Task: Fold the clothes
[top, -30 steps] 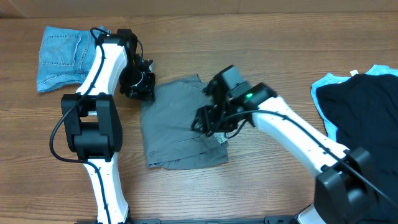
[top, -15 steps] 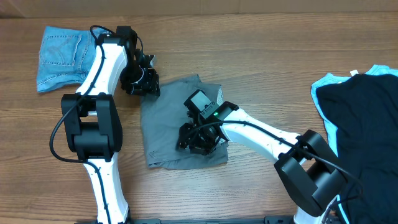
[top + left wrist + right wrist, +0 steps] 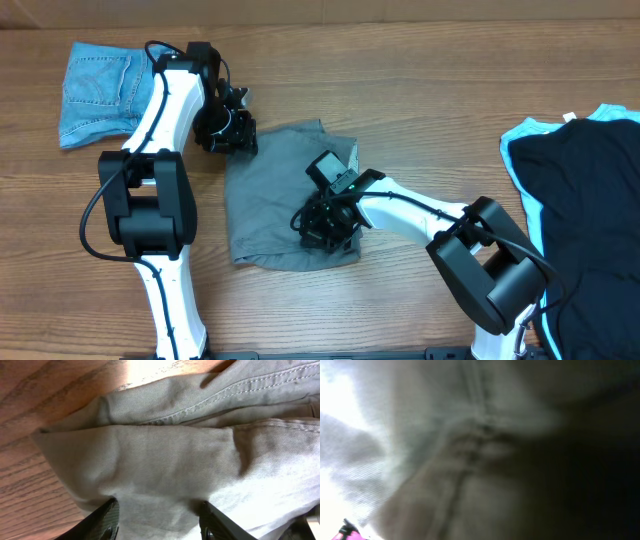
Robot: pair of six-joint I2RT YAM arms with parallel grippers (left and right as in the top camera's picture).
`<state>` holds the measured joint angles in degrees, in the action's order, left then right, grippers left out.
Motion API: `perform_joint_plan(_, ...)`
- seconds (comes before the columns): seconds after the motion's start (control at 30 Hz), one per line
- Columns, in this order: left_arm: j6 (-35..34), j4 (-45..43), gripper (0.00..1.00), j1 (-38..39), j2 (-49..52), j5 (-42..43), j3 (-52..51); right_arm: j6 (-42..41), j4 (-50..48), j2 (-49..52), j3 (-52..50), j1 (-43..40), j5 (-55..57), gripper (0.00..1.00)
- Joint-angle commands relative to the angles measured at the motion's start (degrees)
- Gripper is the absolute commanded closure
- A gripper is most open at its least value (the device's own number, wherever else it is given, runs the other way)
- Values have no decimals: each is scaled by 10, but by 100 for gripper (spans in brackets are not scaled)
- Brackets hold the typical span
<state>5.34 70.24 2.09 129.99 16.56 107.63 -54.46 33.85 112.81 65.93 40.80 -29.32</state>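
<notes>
Grained wooden table [image 3: 400,100] beneath rumpled grey seam-stitched garment [image 3: 265,200], left gripper [image 3: 157,522] part open, right gripper [image 3: 325,222] state indiscernible

Arms white-shelled, black joints, black cables; green light [image 3: 344,183] on right arm [image 3: 405,208].

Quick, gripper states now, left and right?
Left gripper: open over the grey garment.
Right gripper: cannot tell, down on the garment, wrist view blurred.

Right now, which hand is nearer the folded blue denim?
Left. The left hand is at the top-left corner of the grey cloth garment, right of the folded blue denim; the right hand is farther, mid-garment.
</notes>
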Motion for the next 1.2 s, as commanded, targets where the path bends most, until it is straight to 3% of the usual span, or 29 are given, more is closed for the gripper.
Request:
perform_joint_plan(0.0, 7, 2, 45, -2, -6, 10, 8, 27, 39, 23, -12, -23, 29, 96)
perform_joint_plan(0.17, 7, 11, 38, -3, -6, 9, 9, 134, 158, 10, 16, -107, 96, 96)
perform_joint_plan(0.37, 7, 22, 36, -3, -6, 11, 9, 251, 210, 10, 59, -213, 218, 96)
perform_joint_plan(0.47, 7, 32, 35, -3, -6, 11, 9, 299, 243, 6, 87, -259, 176, 95)
perform_joint_plan(0.67, 37, 57, 34, -3, -6, 78, 9, 395, 301, -31, 107, -299, -7, 75)
perform_joint_plan(0.83, 65, 73, 32, 2, -6, 114, 9, 392, 343, -43, 102, -287, -23, 62)
perform_joint_plan(0.97, 93, 73, 33, 6, -6, 104, 2, 347, 320, -43, 66, -254, -23, 52)
perform_joint_plan(1.17, 95, 50, 43, 8, -5, 88, -15, 234, 237, -43, -19, -198, -26, 50)
